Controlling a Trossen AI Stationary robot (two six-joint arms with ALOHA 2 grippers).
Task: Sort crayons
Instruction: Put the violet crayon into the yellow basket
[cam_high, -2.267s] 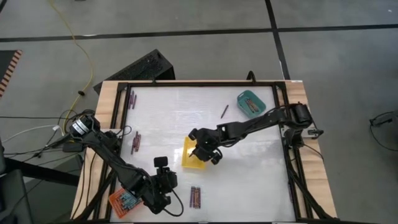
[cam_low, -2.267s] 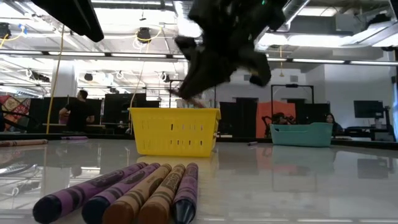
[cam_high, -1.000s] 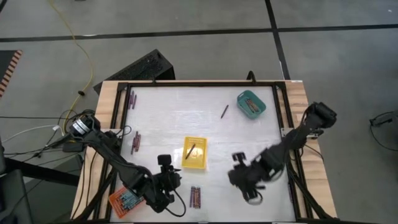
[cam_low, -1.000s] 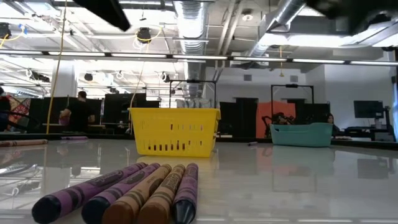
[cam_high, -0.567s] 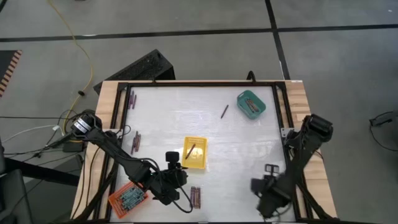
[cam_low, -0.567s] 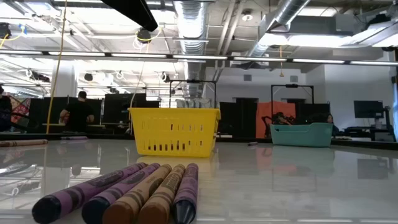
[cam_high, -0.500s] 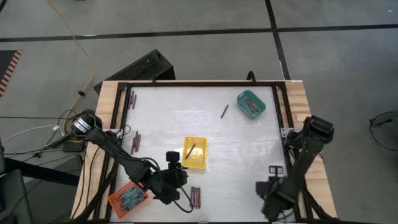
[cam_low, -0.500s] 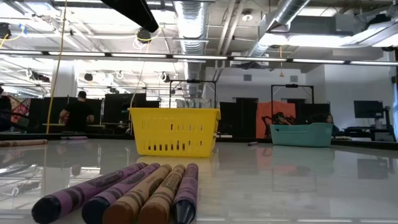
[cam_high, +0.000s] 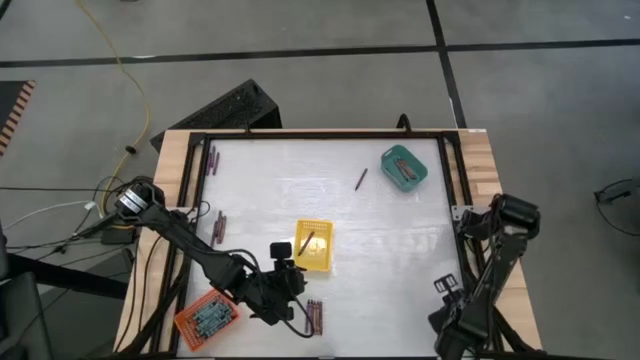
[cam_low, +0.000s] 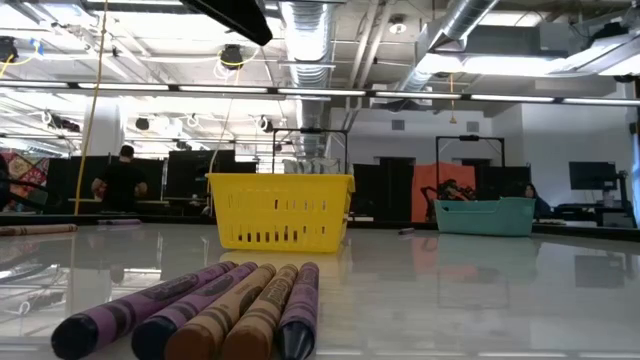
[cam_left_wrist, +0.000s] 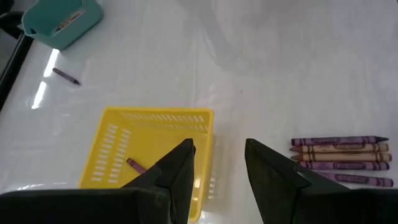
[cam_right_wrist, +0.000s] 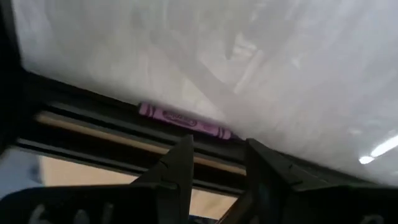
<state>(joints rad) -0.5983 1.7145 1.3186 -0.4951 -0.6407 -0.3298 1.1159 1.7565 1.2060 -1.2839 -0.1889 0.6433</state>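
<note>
On the glossy white tabletop (cam_high: 380, 250), 5 paper-wrapped crayons (cam_high: 314, 316) lie lower centre, just right of the empty, parted left gripper (cam_high: 290, 300).

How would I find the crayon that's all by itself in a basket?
Look for the yellow basket in the middle of the white table. One reddish crayon lies inside it, alone, while the bunch of crayons nearby lies side by side on the bare table.

Robotics lab in an open industrial hall.
Exposed silver ceiling ducts (cam_low: 305, 25), long fluorescent strip lights (cam_low: 150, 88), dark workstation monitors (cam_low: 590, 176) and a grey concrete floor (cam_high: 300, 60) surround the white-topped table (cam_high: 400, 250).
</note>
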